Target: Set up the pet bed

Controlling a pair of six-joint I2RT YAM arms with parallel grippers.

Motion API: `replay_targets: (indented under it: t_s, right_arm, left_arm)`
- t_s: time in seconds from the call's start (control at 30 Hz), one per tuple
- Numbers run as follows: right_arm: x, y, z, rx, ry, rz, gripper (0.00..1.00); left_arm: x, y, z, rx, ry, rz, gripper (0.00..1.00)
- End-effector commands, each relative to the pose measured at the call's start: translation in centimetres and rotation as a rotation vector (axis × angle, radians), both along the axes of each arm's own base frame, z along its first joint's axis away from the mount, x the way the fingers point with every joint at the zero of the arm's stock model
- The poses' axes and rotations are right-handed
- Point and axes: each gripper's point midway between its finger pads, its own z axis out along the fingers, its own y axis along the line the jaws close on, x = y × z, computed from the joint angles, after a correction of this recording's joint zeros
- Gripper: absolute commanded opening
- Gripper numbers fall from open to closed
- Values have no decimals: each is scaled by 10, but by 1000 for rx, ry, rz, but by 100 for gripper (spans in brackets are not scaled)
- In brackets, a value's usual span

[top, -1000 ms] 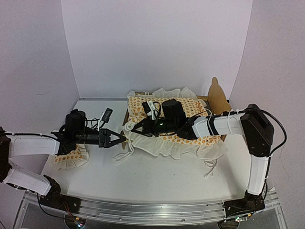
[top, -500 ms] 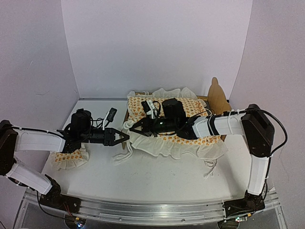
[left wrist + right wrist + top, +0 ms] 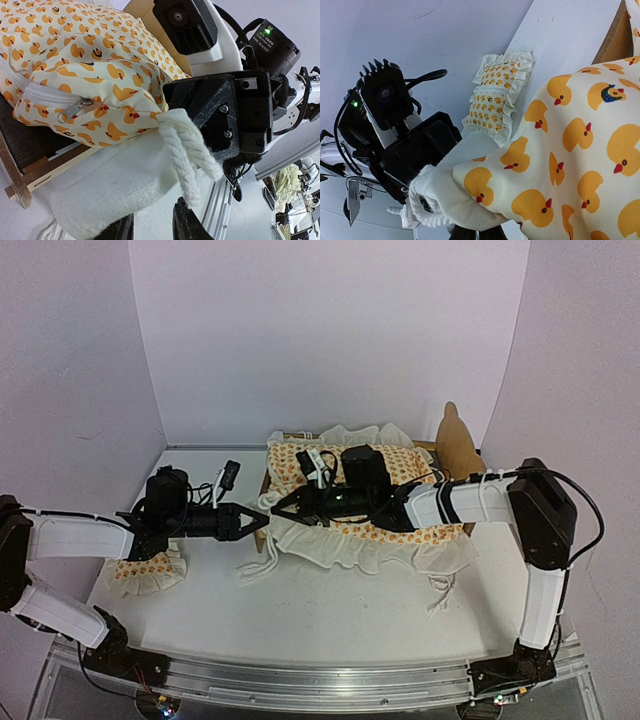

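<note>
One pet bed [image 3: 455, 445] sits directly beneath the right end effector [image 3: 283, 508]. Its low footboard is just ahead of the left end effector [image 3: 258, 523], and its eared headboard is at the far end from both. Draped over it is the duck-print mattress cover [image 3: 345, 545], whose ruffle spills onto the tabletop [image 3: 330, 610] on the near side.

The right end effector is clamped shut on the cover's footboard corner and lifts it off the frame, probably to present the tie cord [image 3: 185, 155] hanging there to the other arm. The left end effector's jaws stand partly apart just under the cord's end; whether they pinch it cannot be told. Behind the left end effector, beneath its wrist, lies the small ruffled pillow [image 3: 145, 572], apparently parked until the cover is fastened.

Compared with a second ago, the left jaws have narrowed and the tips have crept slightly closer to the held corner. The right arm has not shifted.
</note>
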Motion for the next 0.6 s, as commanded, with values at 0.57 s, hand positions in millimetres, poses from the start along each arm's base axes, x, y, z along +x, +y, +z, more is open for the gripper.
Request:
replay_targets:
  t_s: [0.57]
  right_arm:
    - [-7, -11, 48, 107, -62, 18, 0]
  left_arm:
    - [4, 1, 32, -46, -90, -7, 0]
